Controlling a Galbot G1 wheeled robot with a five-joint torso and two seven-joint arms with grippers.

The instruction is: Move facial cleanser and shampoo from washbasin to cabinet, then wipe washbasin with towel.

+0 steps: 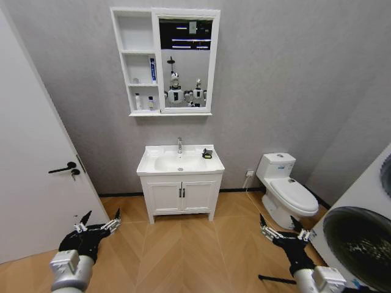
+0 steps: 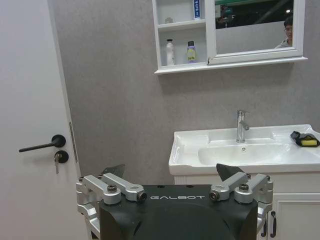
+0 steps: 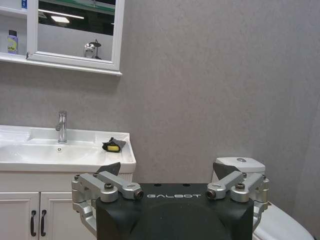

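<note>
The white washbasin [image 1: 148, 163] [image 2: 187, 152] [image 3: 50, 159] with its chrome tap [image 1: 179, 144] stands against the far wall. The black and yellow-green towel [image 1: 208, 154] [image 2: 305, 139] [image 3: 114, 145] lies on the basin's right rear corner. Above hangs the cabinet [image 1: 120, 55] [image 2: 180, 25]. On its lowest shelf stand a white bottle [image 1: 138, 101] [image 2: 170, 52] and a yellow-green bottle [image 1: 151, 102] [image 2: 191, 51]; a blue tube [image 1: 153, 70] is on the middle shelf. Which is the facial cleanser or shampoo I cannot tell. My left gripper [image 1: 98, 223] [image 2: 172, 172] and right gripper [image 1: 281, 229] [image 3: 166, 170] are held open, higher than the basin and well short of it.
A white door with a black handle [image 1: 64, 169] closes off the left. A toilet [image 1: 287, 192] stands right of the basin, and a washing machine [image 1: 360, 238] at the near right. A two-door cupboard [image 1: 181, 196] sits under the basin. Wooden floor [image 1: 183, 250] stretches before me.
</note>
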